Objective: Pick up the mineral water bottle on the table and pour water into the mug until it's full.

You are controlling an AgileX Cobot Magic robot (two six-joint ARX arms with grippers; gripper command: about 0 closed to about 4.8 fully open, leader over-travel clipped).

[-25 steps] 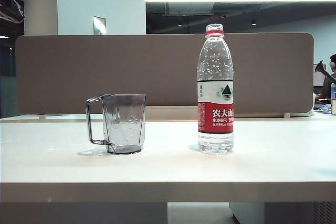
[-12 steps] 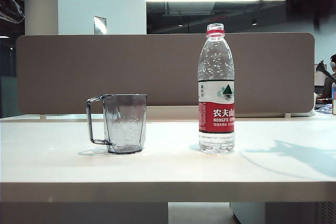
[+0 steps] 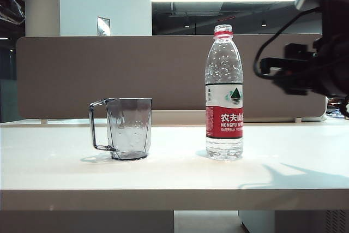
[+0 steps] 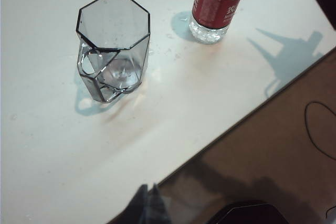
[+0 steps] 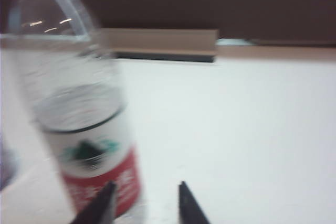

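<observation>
1. The jaws of the right gripper (image 5: pixel 143 203) stand parted in the right wrist view, with bare white counter showing between the two dark fingertips (image 5: pixel 105 196); they grasp nothing.
2. The jaws of the left gripper are shut on nothing; the left wrist view looks down on the counter from beyond its edge.
3. In the exterior view the right arm (image 3: pixel 313 64) hangs above the counter at the right, its dark body level with the upper half of the mineral water bottle (image 3: pixel 223 94) and apart from it, casting a shadow on the counter below.
4. The mineral water bottle stands upright on the counter (image 3: pixel 163 173), right of centre in the exterior view, uncapped, with a red neck ring and a red-and-white label.
5. In the right wrist view the bottle is blurred and close, just beside one fingertip; whether they touch cannot be told.
6. The mug (image 3: pixel 124 128) stands upright to the left of the bottle in the exterior view, well apart from it, its handle turned away from the bottle.
7. A grey-brown divider panel (image 3: pixel 109 75) runs along the far side of the counter.
</observation>
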